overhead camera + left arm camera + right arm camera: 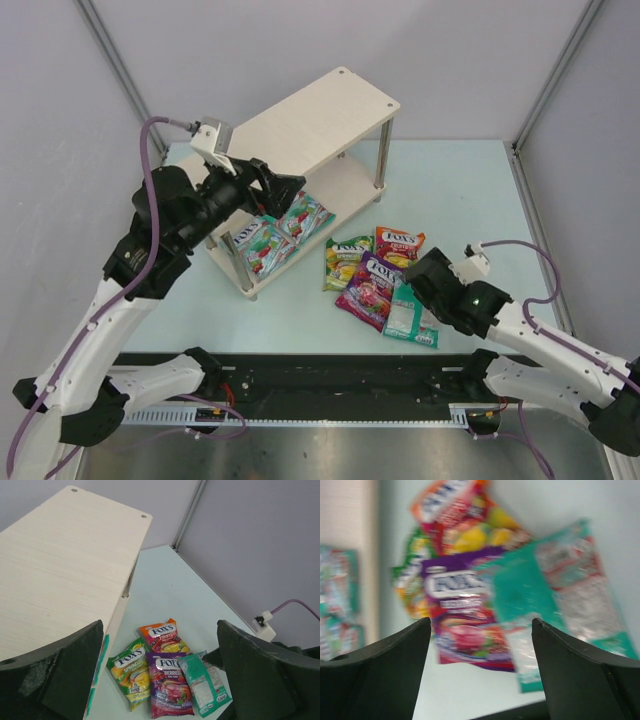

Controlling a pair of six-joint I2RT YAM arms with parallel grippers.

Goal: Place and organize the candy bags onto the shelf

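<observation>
- Hovering at the near end of the shelf [310,115], the left gripper [278,190] gapes wide, empty.
- Right gripper [480,622] hangs over the table bags, fingers apart, holding nothing.
- Teal bags [300,215] lie on the lower board.
- On the table [470,190], bunched together: green-yellow bag [342,262], red-orange bag [398,245], purple bag [368,288], face-down bag [408,315].

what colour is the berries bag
Purple; the berries bag shows best in the left wrist view.
</observation>
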